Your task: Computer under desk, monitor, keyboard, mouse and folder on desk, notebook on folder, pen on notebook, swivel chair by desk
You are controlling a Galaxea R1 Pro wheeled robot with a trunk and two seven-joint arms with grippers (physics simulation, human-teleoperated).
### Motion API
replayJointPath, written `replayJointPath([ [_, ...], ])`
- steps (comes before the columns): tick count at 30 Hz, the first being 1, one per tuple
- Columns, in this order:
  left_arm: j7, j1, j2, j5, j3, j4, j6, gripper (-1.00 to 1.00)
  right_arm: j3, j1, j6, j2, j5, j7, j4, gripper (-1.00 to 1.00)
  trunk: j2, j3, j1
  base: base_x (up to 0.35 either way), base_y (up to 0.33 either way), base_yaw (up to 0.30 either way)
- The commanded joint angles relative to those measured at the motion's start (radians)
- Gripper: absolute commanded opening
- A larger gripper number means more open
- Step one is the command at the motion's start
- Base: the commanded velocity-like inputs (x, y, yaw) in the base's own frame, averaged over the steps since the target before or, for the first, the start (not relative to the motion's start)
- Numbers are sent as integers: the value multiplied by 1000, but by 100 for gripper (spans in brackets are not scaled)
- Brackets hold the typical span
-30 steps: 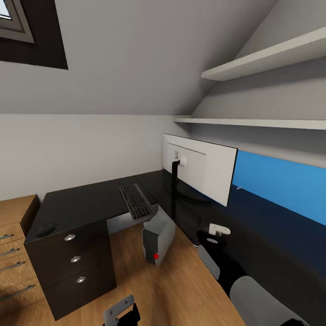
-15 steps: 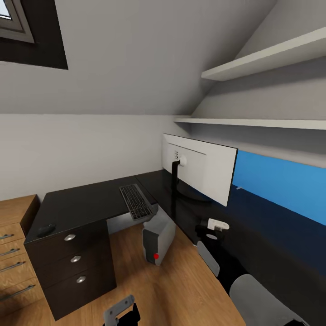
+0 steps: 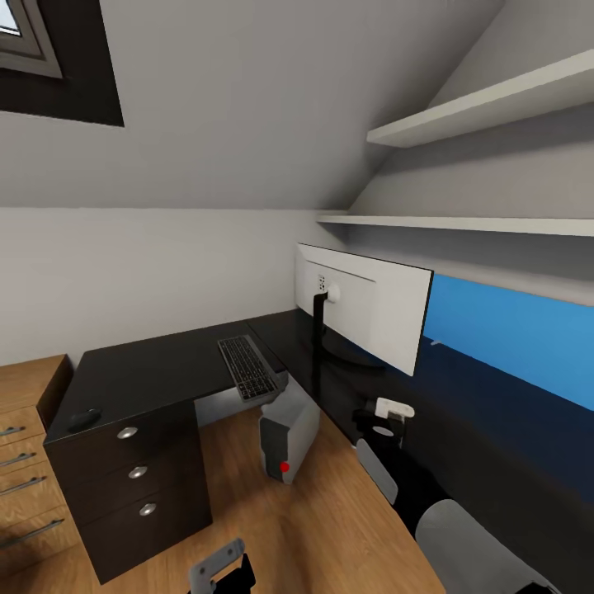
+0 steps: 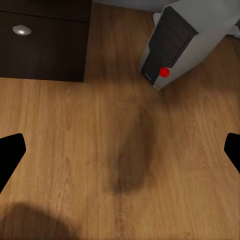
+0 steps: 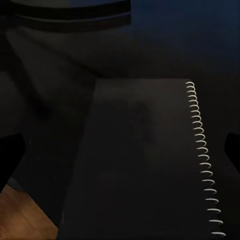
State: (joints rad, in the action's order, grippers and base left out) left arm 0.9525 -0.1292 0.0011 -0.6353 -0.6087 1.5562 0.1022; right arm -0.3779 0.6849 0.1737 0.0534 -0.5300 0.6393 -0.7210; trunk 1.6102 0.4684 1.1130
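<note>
The black desk (image 3: 157, 371) carries the monitor (image 3: 367, 309), white back toward me, and the keyboard (image 3: 247, 367) beside it. The mouse (image 3: 82, 419) lies at the desk's left end. The computer (image 3: 289, 433) (image 4: 182, 42) stands on the floor under the desk. My right gripper (image 3: 381, 421) (image 5: 120, 150) hovers open just over the desk edge, above a spiral-bound notebook (image 5: 145, 165) that looks dark in shadow. My left gripper (image 3: 219, 569) (image 4: 120, 155) is open and empty, low over the wood floor. The swivel chair, folder and pen are out of view.
The black drawer unit (image 3: 136, 474) (image 4: 40, 45) holds up the desk's left end, with a light-wood chest (image 3: 25, 462) beside it. Two white shelves (image 3: 478, 223) hang above the desk on the right. A blue band (image 3: 520, 338) runs along the wall there.
My right gripper has shifted slightly up and to the left over the desk edge. The left arm and the things on the desk have not moved.
</note>
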Motion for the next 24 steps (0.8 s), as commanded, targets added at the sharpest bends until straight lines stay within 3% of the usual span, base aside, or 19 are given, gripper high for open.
replayJointPath([
  [1,5,0,0,0,0,2,8,100,-3,1,6,-1,-4,7,-2,100,1,1,0,30,0,0],
  [12,5,0,0,0,0,1,8,100,-3,1,6,0,0,6,-1,100,1,1,0,200,0,0],
  [24,5,0,0,-1,0,1,8,100,6,1,9,-3,-2,7,8,100,1,1,0,45,0,0],
])
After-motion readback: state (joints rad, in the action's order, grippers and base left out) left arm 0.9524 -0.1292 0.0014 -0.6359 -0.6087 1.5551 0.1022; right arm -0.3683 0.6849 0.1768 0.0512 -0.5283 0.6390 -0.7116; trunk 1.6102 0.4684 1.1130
